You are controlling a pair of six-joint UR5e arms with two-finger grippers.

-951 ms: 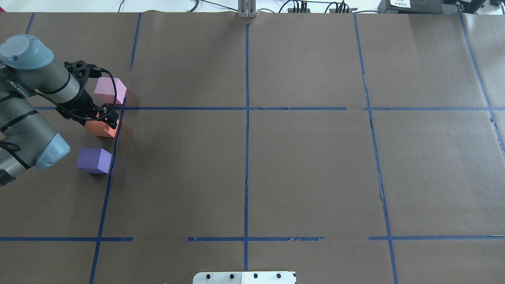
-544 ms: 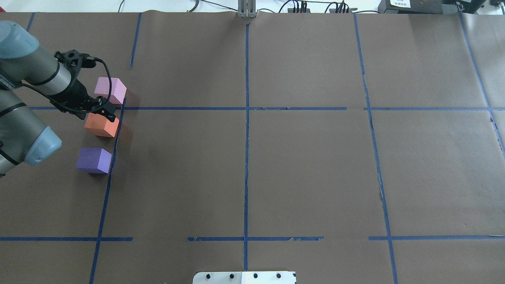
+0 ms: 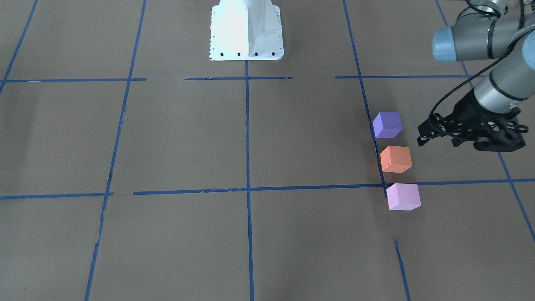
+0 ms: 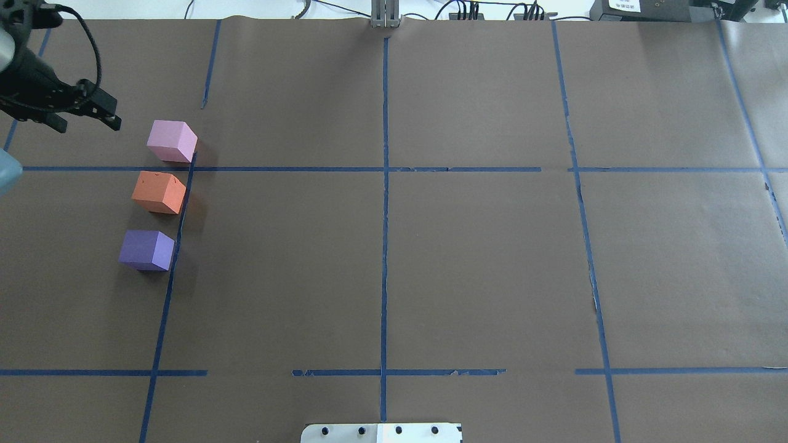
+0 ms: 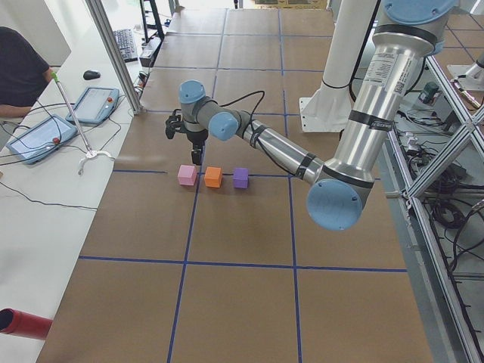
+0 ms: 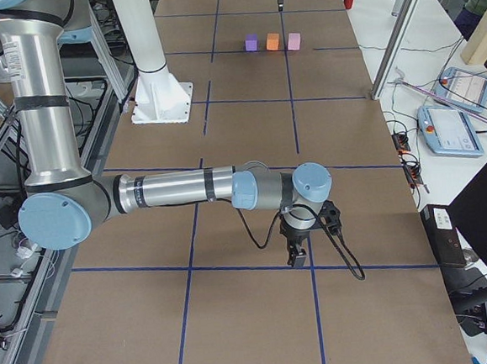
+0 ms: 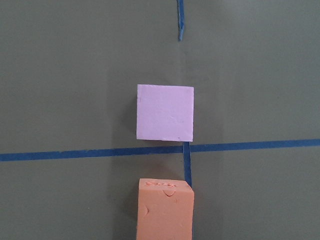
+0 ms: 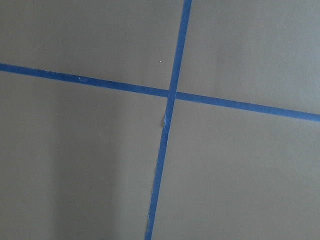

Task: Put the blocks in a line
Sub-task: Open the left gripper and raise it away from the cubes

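Three cubes stand in a line along a blue tape line at the table's left: pale pink (image 4: 172, 141), orange (image 4: 159, 192) and blue-violet (image 4: 146, 250), with small gaps between them. They also show in the front view as blue-violet (image 3: 387, 124), orange (image 3: 396, 159) and pink (image 3: 403, 196). The left wrist view shows the pink cube (image 7: 165, 112) and the orange cube (image 7: 164, 209) from above. My left gripper (image 4: 86, 122) is open and empty, raised and off to the left of the pink cube. My right gripper (image 6: 298, 258) hangs low over bare table far from the cubes; I cannot tell if it is open or shut.
The white robot base plate (image 3: 245, 29) sits at the near middle edge. Blue tape lines (image 4: 384, 215) divide the brown paper cover into squares. Cables and boxes (image 4: 646, 9) lie beyond the far edge. A side bench with tablets (image 5: 38, 136) stands past that edge.
My left gripper was around the orange cube, then let it go, rose and drew back up-left in the overhead view. The three cubes have not moved.
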